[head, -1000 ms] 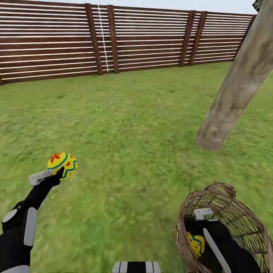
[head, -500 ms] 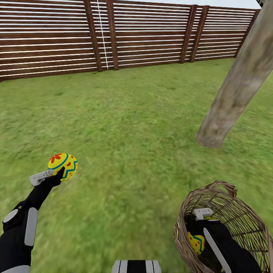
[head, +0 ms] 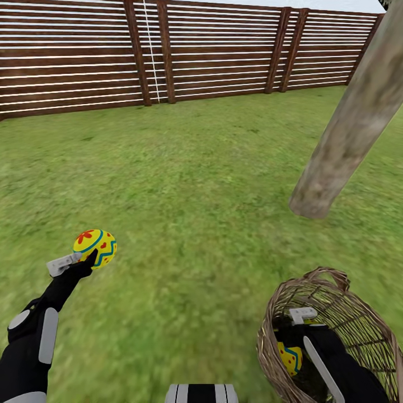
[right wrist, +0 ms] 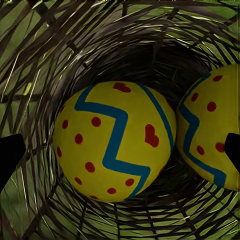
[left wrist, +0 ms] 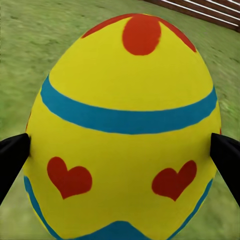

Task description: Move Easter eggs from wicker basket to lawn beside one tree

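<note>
No text, label, brand, number or sign can be read in any view. The markings found on the eggs are painted decoration only (red dots and hearts, blue bands and zigzags): on the egg (left wrist: 122,130) seen in the left wrist view and on the two eggs (right wrist: 116,141) seen in the right wrist view. Nothing legible is carried by the fence (head: 73,56).

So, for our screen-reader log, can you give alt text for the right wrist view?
Two yellow Easter eggs with red dots and blue zigzags lie side by side deep inside the wicker basket, with the dark fingers of the open right gripper at either edge.
</note>
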Available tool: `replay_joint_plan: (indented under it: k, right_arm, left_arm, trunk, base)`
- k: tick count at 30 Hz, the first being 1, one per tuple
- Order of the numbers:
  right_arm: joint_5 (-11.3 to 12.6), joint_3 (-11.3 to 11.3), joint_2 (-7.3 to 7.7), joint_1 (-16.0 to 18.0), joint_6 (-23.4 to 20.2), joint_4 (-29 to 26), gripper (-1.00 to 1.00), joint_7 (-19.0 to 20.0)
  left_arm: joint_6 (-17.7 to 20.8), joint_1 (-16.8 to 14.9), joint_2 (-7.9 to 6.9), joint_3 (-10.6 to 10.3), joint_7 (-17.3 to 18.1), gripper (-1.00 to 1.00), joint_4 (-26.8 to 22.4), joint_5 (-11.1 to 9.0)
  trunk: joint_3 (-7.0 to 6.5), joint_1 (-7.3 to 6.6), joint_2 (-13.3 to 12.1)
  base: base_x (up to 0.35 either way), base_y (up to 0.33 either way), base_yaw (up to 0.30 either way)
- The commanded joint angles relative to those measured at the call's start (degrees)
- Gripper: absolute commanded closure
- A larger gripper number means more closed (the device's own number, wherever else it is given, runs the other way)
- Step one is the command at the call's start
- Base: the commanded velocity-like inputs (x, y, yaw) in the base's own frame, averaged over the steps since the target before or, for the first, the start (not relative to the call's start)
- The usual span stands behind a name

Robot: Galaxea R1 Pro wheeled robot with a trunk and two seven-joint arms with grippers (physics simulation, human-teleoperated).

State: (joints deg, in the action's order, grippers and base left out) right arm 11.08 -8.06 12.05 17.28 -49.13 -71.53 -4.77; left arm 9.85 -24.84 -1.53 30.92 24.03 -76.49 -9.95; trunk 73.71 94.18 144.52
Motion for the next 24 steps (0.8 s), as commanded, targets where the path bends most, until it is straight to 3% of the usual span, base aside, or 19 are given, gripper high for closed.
replay_joint_plan:
  k: [1, 3, 12, 24]
  right_arm:
    - [0.45, 0.58, 0.07, 0.03, -0.2, -0.08, -1.0, -0.5]
    - [0.3, 2.29, 0.08, 0.03, -0.26, -0.08, -1.0, -0.5]
    - [0.17, 3.4, -0.03, 0.03, -0.27, -0.1, -1.0, -0.44]
    - [0.17, 3.16, -0.21, 0.03, -0.27, -0.1, -1.0, -0.49]
  left_arm:
    - [0.54, -0.04, 0.05, 0.1, 0.25, 1.0, 0.0, -0.61]
    - [0.53, -0.04, 0.51, 0.1, 0.23, 1.0, 0.1, -0.56]
    - [0.52, -0.04, 1.43, 0.06, 0.14, 1.0, 0.34, -0.47]
    - [0.61, -0.04, 1.62, -0.16, 0.05, 1.0, 0.38, -0.36]
  trunk:
    - [0.04, -0.01, 0.02]
    - [0.04, -0.01, 0.02]
    - [0.04, -0.01, 0.02]
    - [2.7, 0.3, 0.18]
  base:
    - [0.0, 0.0, 0.0]
    - [0.0, 0.0, 0.0]
    - [0.0, 0.0, 0.0]
    - [0.0, 0.0, 0.0]
